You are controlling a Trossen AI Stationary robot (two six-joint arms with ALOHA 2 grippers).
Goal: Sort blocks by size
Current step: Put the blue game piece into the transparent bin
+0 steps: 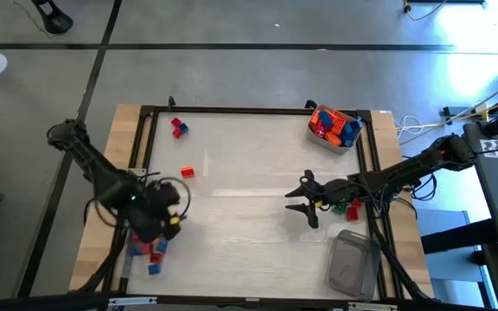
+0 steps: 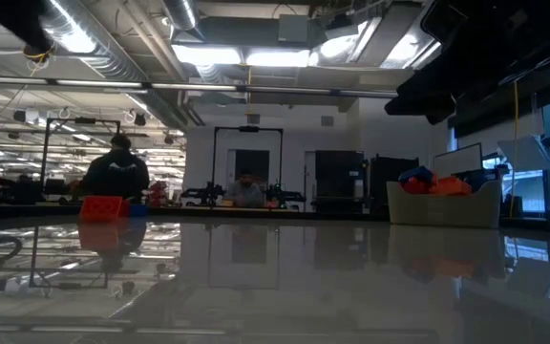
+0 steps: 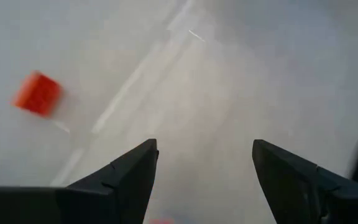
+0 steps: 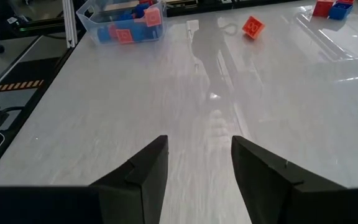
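Empty tub (image 1: 354, 264): clear plastic, near edge of the table, right side, lying just nearside of the right arm; nothing seen in it.
Near-left blocks (image 1: 148, 250): small heap of red and blue bricks at the near-left corner, partly under the left arm; exact count cannot be told.
Left gripper (image 3: 205, 155): over the near-left part of the table, high up and inward of that heap; fingers spread wide, nothing between them, bare white tabletop showing through the gap in its wrist view.
Right gripper (image 1: 302, 199): right of centre, well above the table, pointing toward the middle; fingers parted and empty, only tabletop between them in its wrist view.
Red and green bits (image 1: 349, 208): beside the right wrist, partly hidden by the arm; too small to tell what they are.
Orange block (image 1: 187, 173): alone on the white surface, left of centre, apart from both grippers; also seen in the left wrist view (image 3: 37, 93) and right wrist view (image 4: 252, 27).
Far-left blocks (image 1: 178, 127): red and blue bricks close together near the far-left corner.
Full tub (image 1: 333, 128): opaque grey, far-right corner, heaped with orange, red and blue bricks.
Table (image 1: 249, 233): white top in a dark frame.
Background: two people (image 2: 115, 172) at benches well beyond the table, low view.
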